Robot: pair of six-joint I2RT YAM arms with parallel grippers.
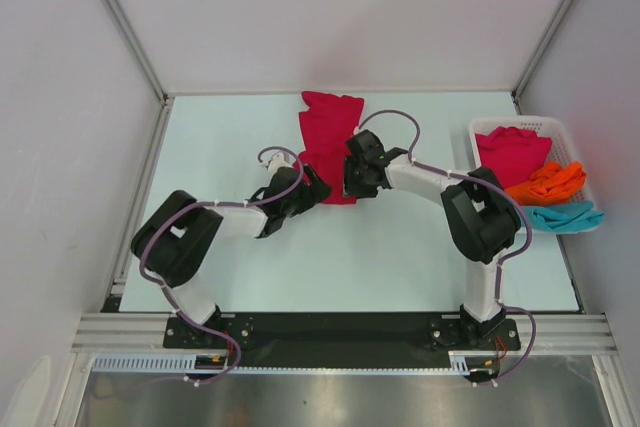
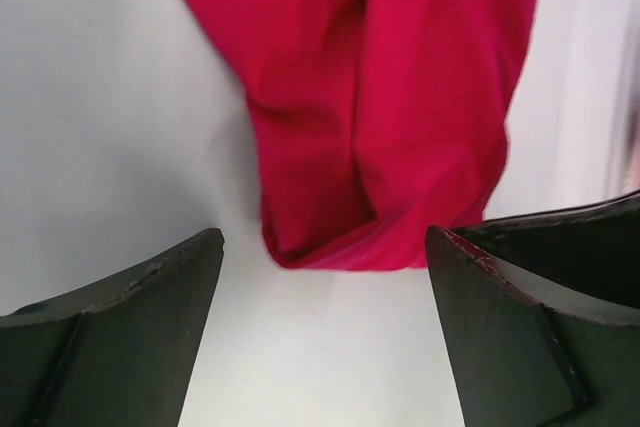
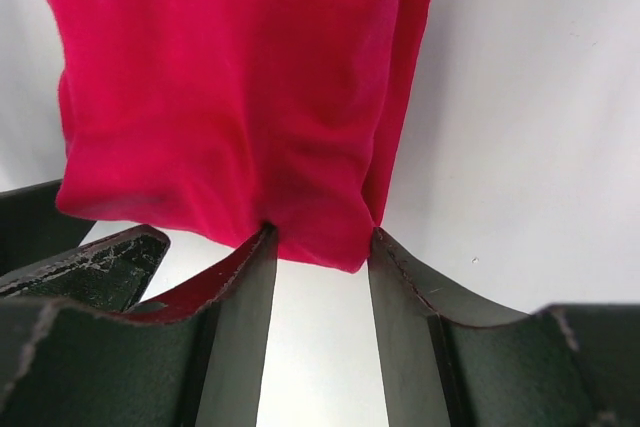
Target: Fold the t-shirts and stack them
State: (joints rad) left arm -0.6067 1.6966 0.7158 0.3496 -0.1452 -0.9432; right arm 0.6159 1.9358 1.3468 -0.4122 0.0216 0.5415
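Crimson t-shirt (image 3: 230,97) hem seemingly between right jaws; left jaws wide.

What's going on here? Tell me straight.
Two robot arms are working on a crimson t-shirt lying on the table. The right gripper is part open around its near hem. The left gripper is open just short of that hem, holding nothing. A second crimson shirt, an orange shirt and a teal shirt lie in the white basket at the right. Nothing is stacked yet.

Pale tabletop (image 1: 400,257) w/ white walls (image 1: 340,7), alu frame posts (image 1: 122,22), prob. steel sheet (image 1: 330,397) up front.
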